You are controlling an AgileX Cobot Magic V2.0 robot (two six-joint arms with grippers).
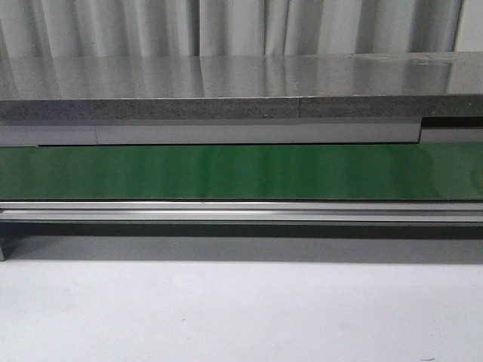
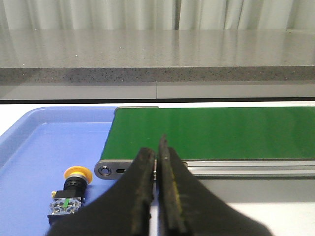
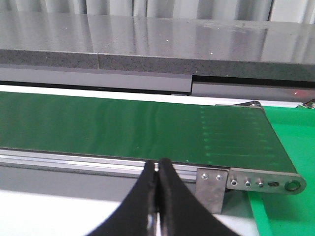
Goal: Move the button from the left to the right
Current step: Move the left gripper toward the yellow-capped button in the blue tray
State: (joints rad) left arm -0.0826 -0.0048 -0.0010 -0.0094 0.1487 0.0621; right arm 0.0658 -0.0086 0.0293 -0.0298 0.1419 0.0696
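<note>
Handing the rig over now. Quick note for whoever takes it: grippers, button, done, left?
Left gripper: shut, empty, held level in front of the near rail at the left end of the green conveyor belt.
Right gripper: shut, empty, by the belt's right end, next to the green tray.
Button: lying on its side in the blue tray off the belt's left end, untouched. Not visible in the front view.
Done: nothing.
Left: open the left gripper, pick the button, get it to the right side.
</note>
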